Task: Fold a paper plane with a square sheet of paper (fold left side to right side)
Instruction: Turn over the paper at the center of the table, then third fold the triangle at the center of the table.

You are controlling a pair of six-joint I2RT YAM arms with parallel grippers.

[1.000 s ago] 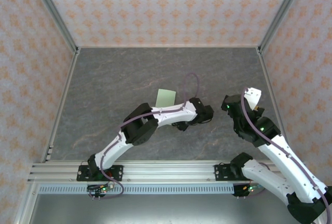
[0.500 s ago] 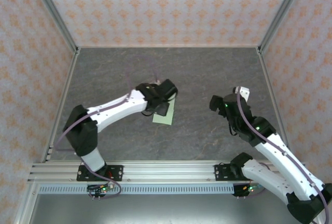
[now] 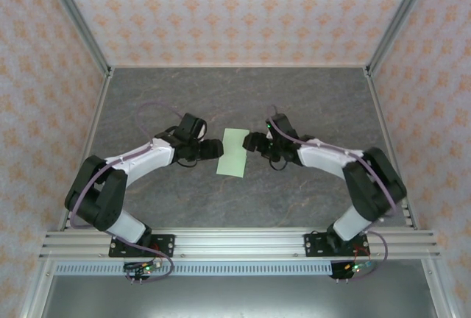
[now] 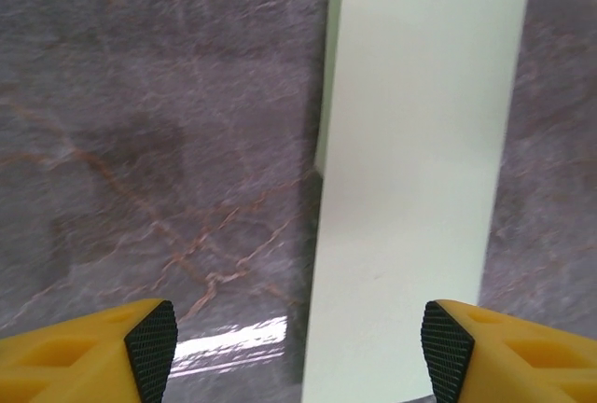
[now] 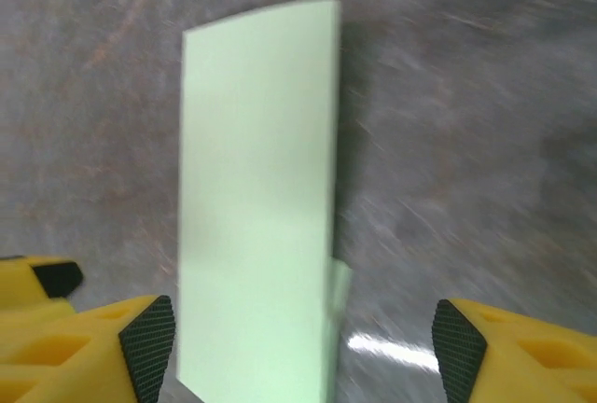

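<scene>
The square sheet of paper point(image 3: 233, 153) lies flat on the grey table as a narrow pale green rectangle, folded in half lengthwise, with no pointed plane shape. My left gripper point(image 3: 215, 149) sits low at its left edge, and my right gripper point(image 3: 252, 142) at its right edge, the two facing each other. In the left wrist view the paper point(image 4: 410, 179) reaches between the open fingers of the left gripper point(image 4: 298, 352). The right wrist view has the paper point(image 5: 256, 188) inside the open right gripper point(image 5: 303, 347), with a sliver of lower layer peeking out on its right. Neither gripper holds anything.
The marbled grey tabletop point(image 3: 176, 97) is walled by patterned panels on three sides. An aluminium rail point(image 3: 235, 243) with both arm bases runs along the near edge. A yellow finger of the left gripper point(image 5: 37, 282) shows in the right wrist view.
The left arm swung from over the paper to its left side and its jaws widened. The right arm swept in from the right to the paper's right edge, jaws narrowing somewhat.
</scene>
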